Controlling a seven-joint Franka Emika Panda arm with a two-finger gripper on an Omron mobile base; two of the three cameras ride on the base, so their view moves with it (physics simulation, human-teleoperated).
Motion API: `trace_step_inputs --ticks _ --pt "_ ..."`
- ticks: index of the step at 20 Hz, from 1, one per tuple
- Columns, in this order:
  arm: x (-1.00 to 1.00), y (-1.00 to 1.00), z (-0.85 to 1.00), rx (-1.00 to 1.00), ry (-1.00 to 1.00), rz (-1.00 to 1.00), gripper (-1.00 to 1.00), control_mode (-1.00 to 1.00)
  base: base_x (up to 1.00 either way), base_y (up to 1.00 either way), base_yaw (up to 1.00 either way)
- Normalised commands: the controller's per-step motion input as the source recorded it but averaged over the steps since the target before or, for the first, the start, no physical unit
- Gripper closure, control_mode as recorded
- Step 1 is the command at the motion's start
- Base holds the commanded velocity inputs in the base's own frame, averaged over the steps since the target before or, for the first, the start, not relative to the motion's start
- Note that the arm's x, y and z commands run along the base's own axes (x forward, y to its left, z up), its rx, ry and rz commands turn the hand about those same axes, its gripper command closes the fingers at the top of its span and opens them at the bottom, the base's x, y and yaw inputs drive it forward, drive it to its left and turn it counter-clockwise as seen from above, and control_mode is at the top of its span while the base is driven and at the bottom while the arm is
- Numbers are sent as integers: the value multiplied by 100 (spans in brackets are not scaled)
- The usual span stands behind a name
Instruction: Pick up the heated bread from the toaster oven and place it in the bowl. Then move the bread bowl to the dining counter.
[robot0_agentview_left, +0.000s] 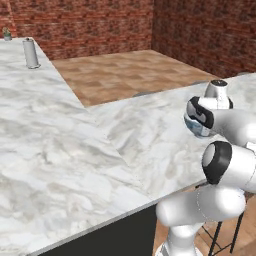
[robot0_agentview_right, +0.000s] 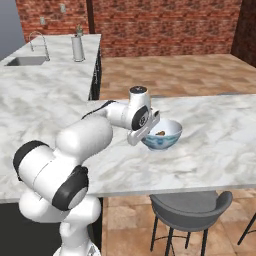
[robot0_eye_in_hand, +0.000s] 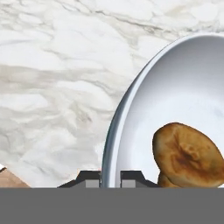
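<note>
The two-finger gripper (robot0_eye_in_hand: 110, 177) is clamped on the near rim of the round bowl (robot0_eye_in_hand: 131, 100), light blue outside and white inside, one dark tip on each side of the wall. Inside the bowl lies the small golden-brown bread bun (robot0_eye_in_hand: 188, 155), against its white floor. The bowl (robot0_agentview_right: 167, 136) sits on the wide white marble dining counter (robot0_agentview_right: 215, 145) with grey veins, near its front edge, above a grey stool (robot0_agentview_right: 190, 207).

Glossy bowl (robot0_eye_in_hand: 183, 83), veined marble dining counter (robot0_eye_in_hand: 57, 87)
</note>
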Motion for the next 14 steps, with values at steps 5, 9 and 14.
trace_step_inputs --ticks 5,9,14 --pt "88 0 -54 0 0 -2 100 -100 0 0 0" --pt "49 0 -71 0 0 0 100 -100 0 0 0" --pt "40 0 -38 -1 -2 0 -100 -100 0 0 0"
